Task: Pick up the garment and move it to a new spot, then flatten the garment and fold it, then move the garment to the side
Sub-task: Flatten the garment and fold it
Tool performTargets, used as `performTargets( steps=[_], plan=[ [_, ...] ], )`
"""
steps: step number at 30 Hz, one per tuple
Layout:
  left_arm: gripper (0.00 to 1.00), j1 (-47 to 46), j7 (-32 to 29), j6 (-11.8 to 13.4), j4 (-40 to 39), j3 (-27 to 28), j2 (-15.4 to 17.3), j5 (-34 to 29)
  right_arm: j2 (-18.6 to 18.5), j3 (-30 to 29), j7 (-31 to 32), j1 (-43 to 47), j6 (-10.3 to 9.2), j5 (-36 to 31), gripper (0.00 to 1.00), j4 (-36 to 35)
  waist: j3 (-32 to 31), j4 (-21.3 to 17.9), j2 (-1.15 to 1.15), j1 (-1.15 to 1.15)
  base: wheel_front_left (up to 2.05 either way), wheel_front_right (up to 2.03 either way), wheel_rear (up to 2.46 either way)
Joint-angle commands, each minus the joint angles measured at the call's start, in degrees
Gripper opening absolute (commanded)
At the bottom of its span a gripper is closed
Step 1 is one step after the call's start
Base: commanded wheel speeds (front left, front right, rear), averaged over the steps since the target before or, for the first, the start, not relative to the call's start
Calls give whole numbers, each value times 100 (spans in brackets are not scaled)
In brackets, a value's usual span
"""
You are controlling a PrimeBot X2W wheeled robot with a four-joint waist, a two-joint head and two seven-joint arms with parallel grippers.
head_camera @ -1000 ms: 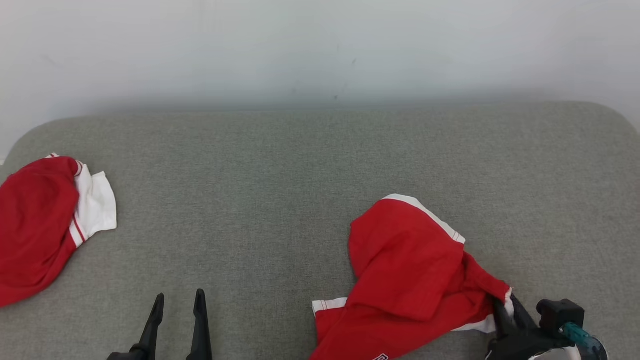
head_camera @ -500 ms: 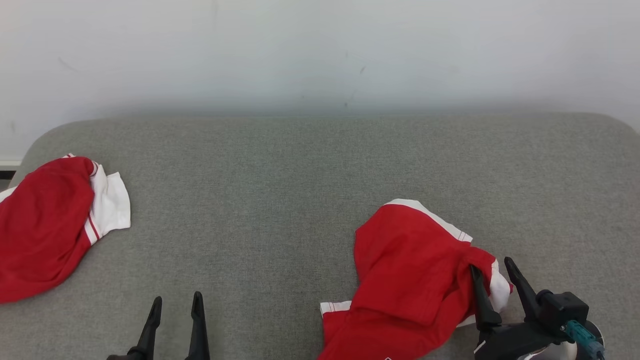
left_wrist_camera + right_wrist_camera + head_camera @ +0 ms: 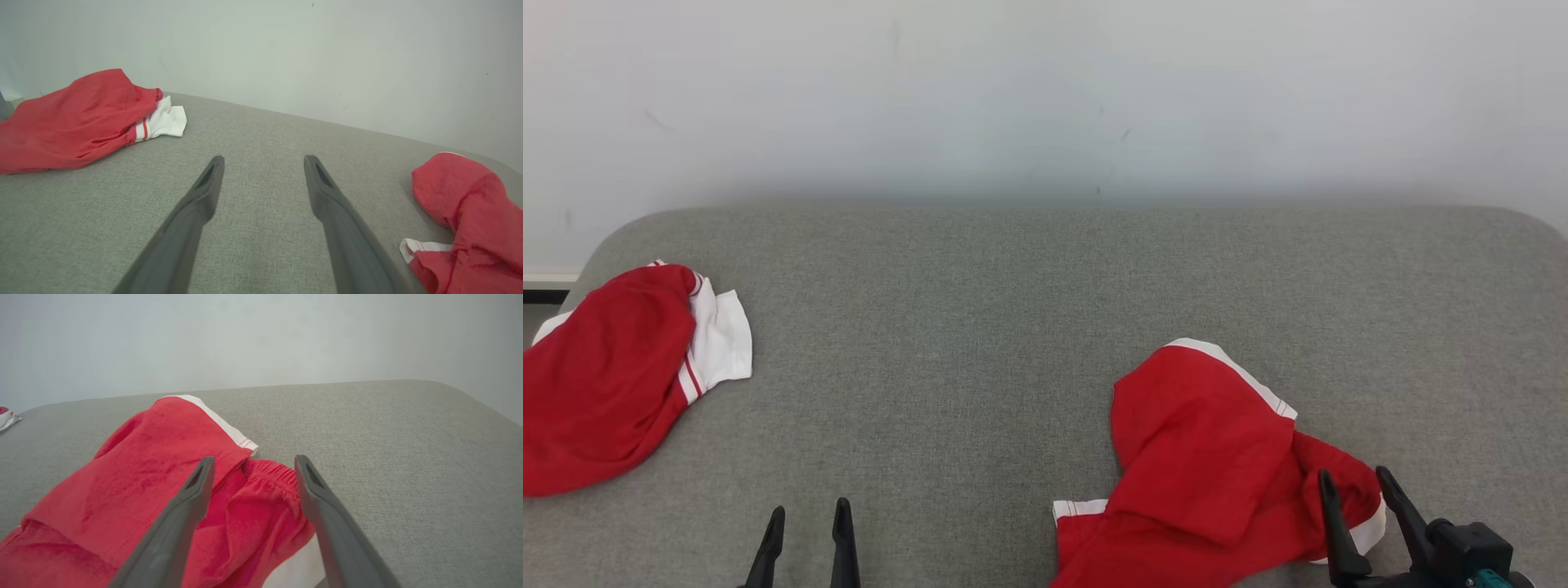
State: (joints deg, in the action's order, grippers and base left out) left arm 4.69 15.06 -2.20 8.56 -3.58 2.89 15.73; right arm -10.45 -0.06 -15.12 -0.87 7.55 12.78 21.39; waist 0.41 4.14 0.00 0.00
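The garment (image 3: pixel 1201 457) is a crumpled pair of red shorts with white trim, lying at the front right of the grey cushioned surface (image 3: pixel 980 327). My right gripper (image 3: pixel 1352 475) stands open at the garment's right end, its fingers either side of the gathered waistband (image 3: pixel 269 469) and gripping nothing. In the right wrist view the right gripper (image 3: pixel 254 459) hovers over the red cloth (image 3: pixel 155 469). My left gripper (image 3: pixel 809 508) is open over bare fabric at the front left, well apart from the garment (image 3: pixel 470 204). Nothing sits between the left gripper (image 3: pixel 264 157) fingers.
A second red and white garment (image 3: pixel 605 376) lies heaped at the far left edge of the surface, also seen in the left wrist view as a red heap (image 3: pixel 77 118). A pale wall (image 3: pixel 1045 98) rises behind the surface. The surface's corners are rounded.
My right gripper has opened and let go of the garment's right end, which now lies on the surface. The head camera has shifted, sliding the whole scene down and to the right.
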Motion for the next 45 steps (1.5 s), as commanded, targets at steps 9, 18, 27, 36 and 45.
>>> performTargets(
  steps=[9, 18, 27, 36, 45],
  plan=[
    [100, -47, 17, -20, 37, -103, -3, -30, -84, 502, -3, -601, -13, 202, 100, 352, -18, 101, 0, 0, 0, 0, 0],
    [100, -94, 17, -2, 51, -235, -4, 28, -112, 700, 36, -1008, -13, 465, 100, 1456, 51, 435, 0, 0, 0, 0, 0],
    [100, -126, 17, 22, 39, -245, -3, 42, 51, 1028, 178, -1356, -13, 682, 68, 2231, 148, 503, 0, 0, 0, 0, 0],
    [100, -104, 17, 19, 33, -212, -4, 2, 1, 1012, -8, -1682, -13, 556, 0, 1970, 140, 507, 0, 0, 0, 0, 0],
    [100, -229, 17, 35, 54, -383, -3, 111, 59, 1191, -3, -2357, -13, 224, 0, 1671, 195, 649, 0, 0, 0, 0, 0]
  ],
)
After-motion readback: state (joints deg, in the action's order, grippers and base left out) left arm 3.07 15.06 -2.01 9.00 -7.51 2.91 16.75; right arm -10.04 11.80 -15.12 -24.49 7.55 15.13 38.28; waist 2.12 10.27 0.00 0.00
